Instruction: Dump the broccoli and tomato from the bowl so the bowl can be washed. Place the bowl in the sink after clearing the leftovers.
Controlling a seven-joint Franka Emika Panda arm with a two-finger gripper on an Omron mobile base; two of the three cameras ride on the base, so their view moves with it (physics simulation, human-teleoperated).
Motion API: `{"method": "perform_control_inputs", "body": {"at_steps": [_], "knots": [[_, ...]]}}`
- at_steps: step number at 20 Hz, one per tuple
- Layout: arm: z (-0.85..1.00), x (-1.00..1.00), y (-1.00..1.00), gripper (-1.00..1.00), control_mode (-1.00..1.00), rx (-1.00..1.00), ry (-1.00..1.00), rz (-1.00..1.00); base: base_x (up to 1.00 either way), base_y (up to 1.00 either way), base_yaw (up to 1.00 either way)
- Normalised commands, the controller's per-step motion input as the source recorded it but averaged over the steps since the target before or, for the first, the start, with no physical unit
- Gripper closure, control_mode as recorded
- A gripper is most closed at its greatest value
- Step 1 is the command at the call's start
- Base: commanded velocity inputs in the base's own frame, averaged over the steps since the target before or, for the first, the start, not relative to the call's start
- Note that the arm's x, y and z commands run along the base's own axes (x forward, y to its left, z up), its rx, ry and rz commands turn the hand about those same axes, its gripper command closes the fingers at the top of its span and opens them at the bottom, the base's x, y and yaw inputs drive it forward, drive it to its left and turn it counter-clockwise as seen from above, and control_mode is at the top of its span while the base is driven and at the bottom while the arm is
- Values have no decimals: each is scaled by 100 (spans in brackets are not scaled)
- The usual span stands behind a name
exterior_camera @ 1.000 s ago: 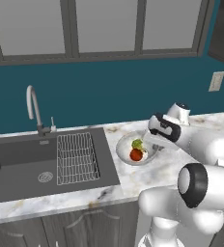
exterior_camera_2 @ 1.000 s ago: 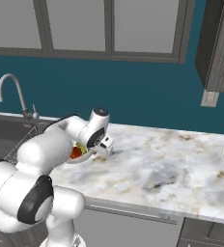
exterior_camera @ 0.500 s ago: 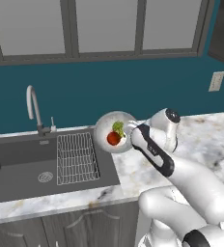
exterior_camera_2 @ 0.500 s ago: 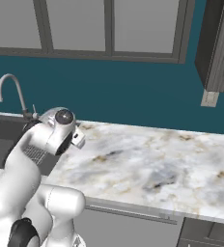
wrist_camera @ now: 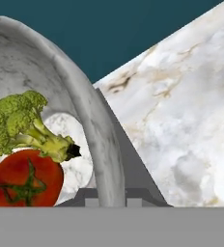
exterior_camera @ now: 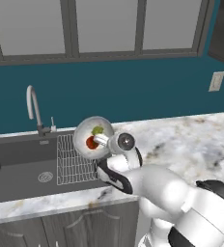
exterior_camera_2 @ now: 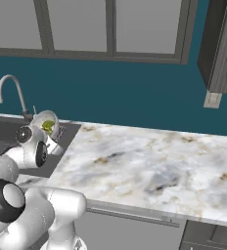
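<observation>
In the left base view the gripper (exterior_camera: 102, 140) holds the bowl (exterior_camera: 87, 131) by its rim, lifted above the right edge of the sink (exterior_camera: 17, 164), over the wire rack (exterior_camera: 74, 161); the bowl is tipped up on its side so that its inside faces the camera, and the fingers are nearly closed on the rim at the bowl's right side. Inside the bowl the tomato (exterior_camera: 91, 143) sits just left of the fingers and the broccoli (exterior_camera: 97, 130) is just above it, touching it. The faucet (exterior_camera: 34, 107) stands further left, well apart from the fingers. In the right base view the bowl (exterior_camera_2: 53, 128) is seen tilted above the hand, with the broccoli (exterior_camera_2: 48, 126) inside it, near the faucet (exterior_camera_2: 13, 93); the marble counter (exterior_camera_2: 149, 166) spreads to the right. In the hand view the rim of the bowl (wrist_camera: 92, 135) goes down between the two fingers, which pinch it; the tomato (wrist_camera: 26, 179) lies left of the fingers against the bowl's inside and the broccoli (wrist_camera: 22, 124) rests on top of it, and the counter (wrist_camera: 181, 106) is to the right of the fingers
</observation>
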Motion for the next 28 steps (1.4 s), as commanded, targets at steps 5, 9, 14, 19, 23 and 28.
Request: {"method": "perform_control_inputs", "body": {"at_steps": [5, 9, 14, 19, 23, 28], "knots": [[1, 79, 55, 100, -100, -16, 22, -14, 0, 0, 0], [0, 49, 23, 100, -100, -6, 24, -7, 0, 0, 0], [-5, 0, 5, 100, -100, -10, 1, 0, 0, 0, 0], [-13, 0, 16, 100, -100, -29, 0, 0, 0, 0, 0], [-6, 0, 13, 100, -100, -32, 4, 0, 0, 0, 0], [0, 2, 7, 100, -100, -17, 3, 0, 0, 0, 0]]}}
